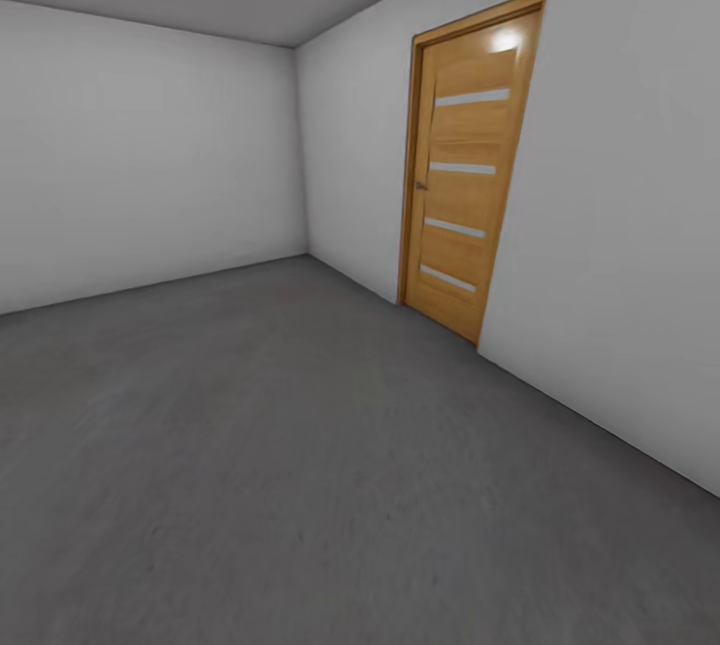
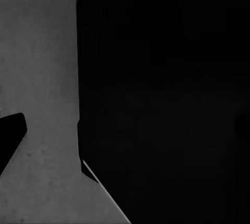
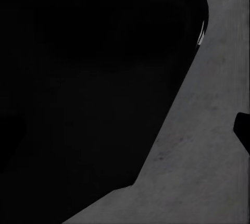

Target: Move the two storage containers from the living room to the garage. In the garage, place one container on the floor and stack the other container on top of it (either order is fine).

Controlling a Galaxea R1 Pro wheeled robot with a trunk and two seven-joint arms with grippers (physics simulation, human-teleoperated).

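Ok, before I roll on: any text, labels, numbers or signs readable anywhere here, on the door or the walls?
None: no readable text.
The wooden door carries pale horizontal strips, no lettering.
The white walls and concrete floor are bare of writing.
Both wrist views show dark shapes over floor, nothing written.

Black rounded bulk [image 3: 94, 78] over speckled grey floor [image 3: 203, 172] (concrete-like).

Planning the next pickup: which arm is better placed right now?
Neither, judging by these views. The head view shows grey floor and a wooden door, no bins; both wrist views show dark shapes over floor.
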